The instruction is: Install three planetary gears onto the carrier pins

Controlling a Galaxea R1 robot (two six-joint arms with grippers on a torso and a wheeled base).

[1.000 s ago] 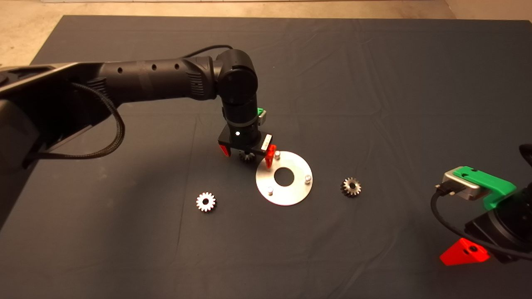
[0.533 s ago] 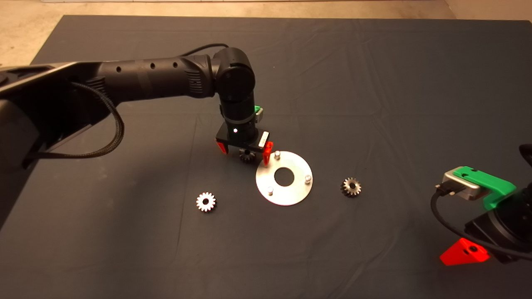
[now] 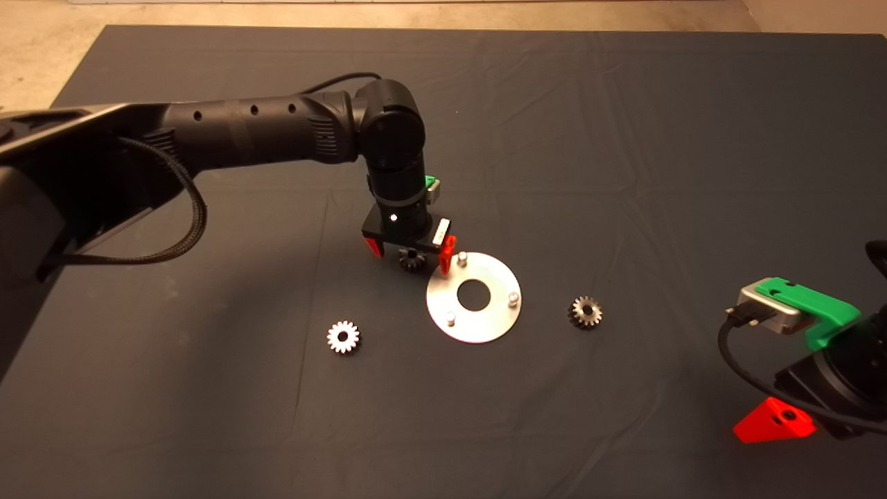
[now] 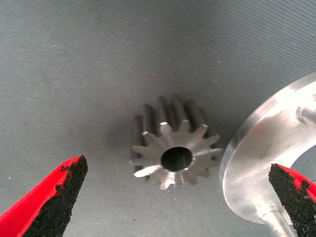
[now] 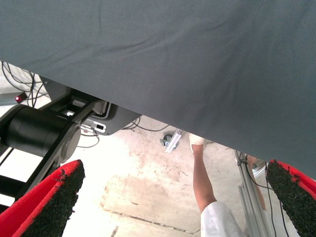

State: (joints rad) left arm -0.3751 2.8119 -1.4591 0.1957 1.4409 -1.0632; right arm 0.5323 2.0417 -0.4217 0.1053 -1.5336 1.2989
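A shiny round disc (image 3: pixel 474 297) with a central hole lies mid-mat and carries three bare upright pins (image 3: pixel 513 298). Three small gears lie on the mat. One gear (image 3: pixel 411 260) sits just left of the disc, one (image 3: pixel 343 337) lies further left and nearer, one (image 3: pixel 585 311) lies right of the disc. My left gripper (image 3: pixel 410 251) hangs open right over the first gear, a finger on each side. In the left wrist view that gear (image 4: pixel 174 151) lies flat between the fingers (image 4: pixel 54 197), apart from them, next to the disc's rim (image 4: pixel 266 148). My right gripper (image 3: pixel 776 421) waits at the lower right, open.
The dark mat (image 3: pixel 624 138) covers the table, with bare floor beyond its far edge. The right wrist view looks past the mat's edge at a robot base (image 5: pixel 44 133) and a person's leg (image 5: pixel 205 182) on the floor.
The left gripper moved slightly over the gear a second ago, then held almost still. Gears and disc have not moved.
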